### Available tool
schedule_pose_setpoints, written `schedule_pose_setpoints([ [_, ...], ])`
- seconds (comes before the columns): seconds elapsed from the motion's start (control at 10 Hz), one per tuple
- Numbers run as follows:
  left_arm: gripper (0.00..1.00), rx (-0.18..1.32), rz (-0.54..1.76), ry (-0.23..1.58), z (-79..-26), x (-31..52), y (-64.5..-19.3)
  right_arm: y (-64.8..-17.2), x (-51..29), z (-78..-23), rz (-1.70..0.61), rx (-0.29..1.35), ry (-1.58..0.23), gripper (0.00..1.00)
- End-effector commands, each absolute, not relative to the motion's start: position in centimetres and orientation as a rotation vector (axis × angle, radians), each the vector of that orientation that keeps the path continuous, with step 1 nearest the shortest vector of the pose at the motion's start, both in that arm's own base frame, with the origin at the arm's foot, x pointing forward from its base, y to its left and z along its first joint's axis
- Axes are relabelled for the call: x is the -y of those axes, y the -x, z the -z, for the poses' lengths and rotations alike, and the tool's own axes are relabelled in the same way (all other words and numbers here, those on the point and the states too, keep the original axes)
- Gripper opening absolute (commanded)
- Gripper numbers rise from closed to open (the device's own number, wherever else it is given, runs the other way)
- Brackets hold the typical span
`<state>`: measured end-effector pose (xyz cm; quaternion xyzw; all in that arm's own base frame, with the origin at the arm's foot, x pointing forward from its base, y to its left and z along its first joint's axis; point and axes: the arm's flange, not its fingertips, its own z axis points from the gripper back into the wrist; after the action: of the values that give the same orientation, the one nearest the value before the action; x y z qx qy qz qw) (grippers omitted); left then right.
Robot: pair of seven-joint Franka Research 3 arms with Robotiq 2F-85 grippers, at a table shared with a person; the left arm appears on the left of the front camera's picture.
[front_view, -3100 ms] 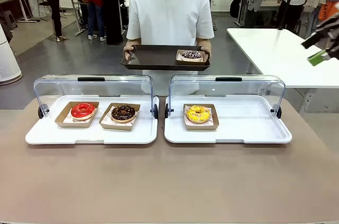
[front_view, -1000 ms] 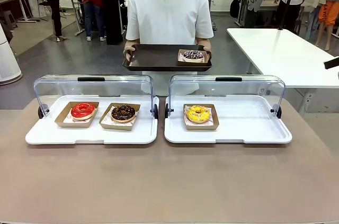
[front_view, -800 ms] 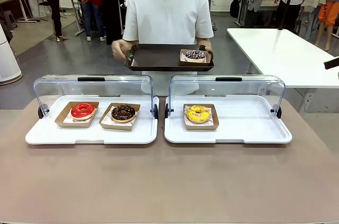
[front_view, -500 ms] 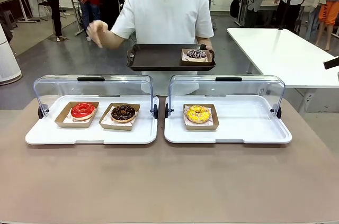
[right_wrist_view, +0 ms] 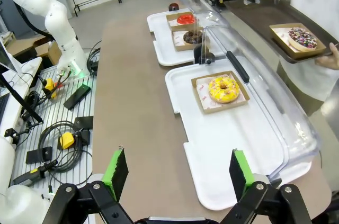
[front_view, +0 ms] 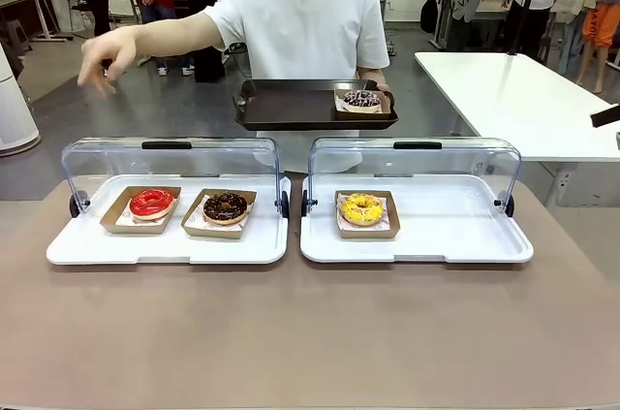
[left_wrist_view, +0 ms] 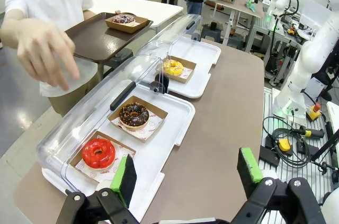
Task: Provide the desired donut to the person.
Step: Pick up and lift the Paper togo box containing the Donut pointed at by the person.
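The person point(front_view: 310, 22) stands at the far side, one hand holding a dark tray point(front_view: 291, 105) that carries a sprinkled chocolate donut point(front_view: 361, 100) in a card box. Their other hand point(front_view: 107, 53) is stretched out to picture left, above the left case. A red donut point(front_view: 152, 202) and a chocolate donut point(front_view: 226, 205) sit in the left white case point(front_view: 77, 250). A yellow donut point(front_view: 362, 208) sits in the right case point(front_view: 484, 240). My left gripper point(left_wrist_view: 186, 173) hangs open above the table, near the red donut point(left_wrist_view: 98, 153). My right gripper point(right_wrist_view: 177, 173) hangs open, short of the yellow donut point(right_wrist_view: 223, 88).
Both clear lids point(front_view: 170, 160) stand raised at the back of the cases. The brown table point(front_view: 310, 332) stretches bare in front of them. A white table point(front_view: 513, 90) stands at the back right. Cables and boxes point(right_wrist_view: 58, 139) lie beside the table on my side.
The person's hand has let go of the tray and swung out to picture left. The tray, now in one hand, has shifted slightly right. A dark part at the right edge has moved away.
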<state>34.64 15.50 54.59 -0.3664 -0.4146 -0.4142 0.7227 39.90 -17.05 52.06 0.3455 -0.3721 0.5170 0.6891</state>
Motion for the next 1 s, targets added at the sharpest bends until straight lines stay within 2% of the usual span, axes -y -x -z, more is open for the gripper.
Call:
schedule_pose_setpoints([
  [0.0, 1.0, 0.924, 0.917, 0.816, -54.7, -15.5, -34.5, -39.9, 17.0, -52.0, -1.156, 0.833, -0.775, 1.0],
  [0.8, 1.0, 0.915, 0.915, 0.809, -54.6, -15.5, -34.6, -39.9, 17.0, -52.0, -1.156, 0.833, -0.775, 1.0],
  [0.9, 1.0, 0.863, 1.049, 0.736, -57.6, -14.2, -36.2, -39.9, 17.0, -52.0, -1.156, 0.833, -0.775, 1.0],
])
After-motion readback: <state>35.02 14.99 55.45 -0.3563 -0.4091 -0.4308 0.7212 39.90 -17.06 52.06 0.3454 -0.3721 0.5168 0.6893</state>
